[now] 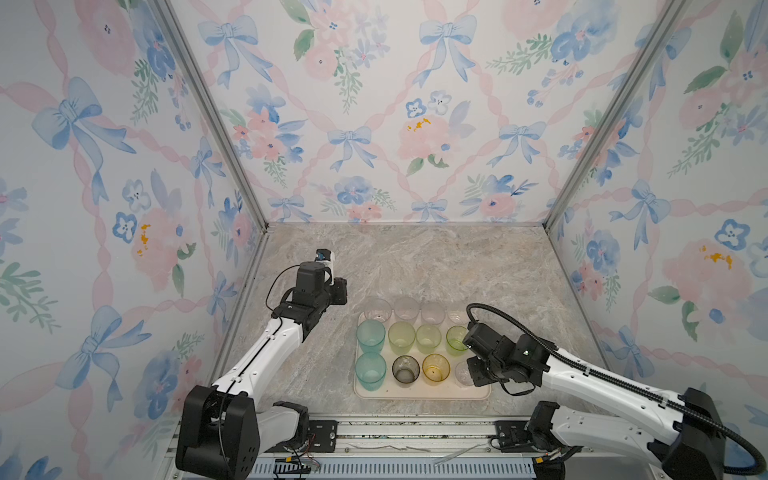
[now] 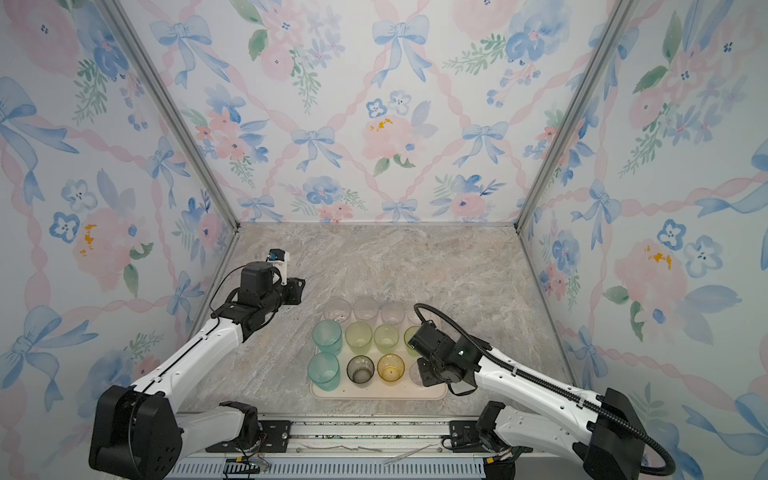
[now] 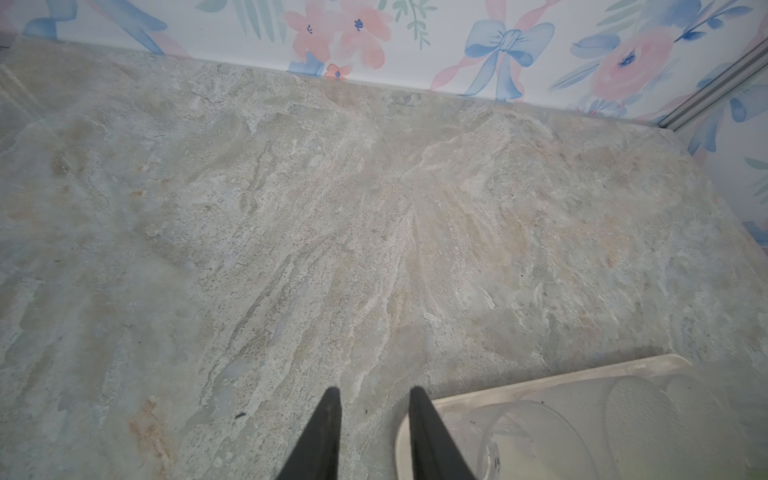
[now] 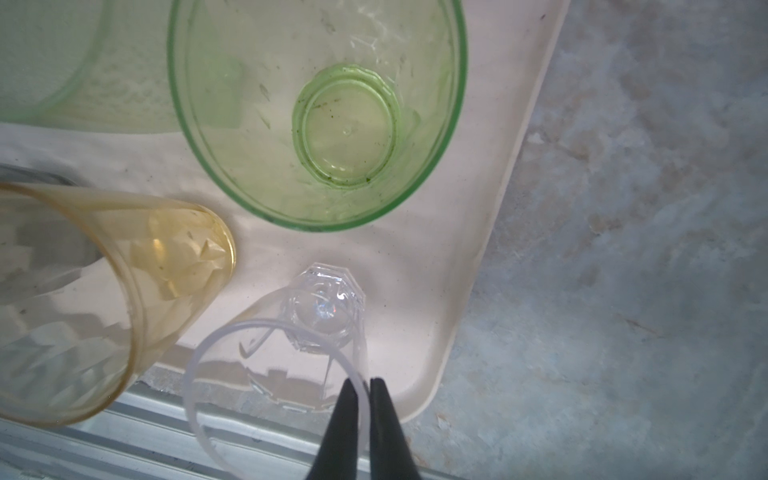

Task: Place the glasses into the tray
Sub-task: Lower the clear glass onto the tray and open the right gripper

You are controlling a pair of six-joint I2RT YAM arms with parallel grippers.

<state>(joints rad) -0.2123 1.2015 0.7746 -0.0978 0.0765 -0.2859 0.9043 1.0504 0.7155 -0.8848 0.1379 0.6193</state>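
- Black fingers of the right gripper [image 4: 361, 380] pinch the rim of the clear glass [image 4: 320, 307], one finger inside the wall and one outside, nearly closed on it.
- That glass stands in a corner of the tray [image 4: 436, 270]; part of its rim is cut off by the frame edge.
- Beyond the fingertips stands a green glass [image 4: 345, 129]. On the inside finger's side is an amber glass [image 4: 83, 291], cut off.
- In both top views the right arm [image 1: 511, 357] hides those fingers and most of the clear glass.
- Left gripper [image 3: 374, 392] hangs over bare table [image 3: 332, 208], fingers parted, nothing between them.
- Just beside one finger is a tray corner holding a frosted glass [image 3: 540, 436], cut off and blurry.
- From above, the left arm [image 1: 316, 291] hides its own fingers.
- Far-row frosted glasses [image 1: 406, 308] look faint against the table.
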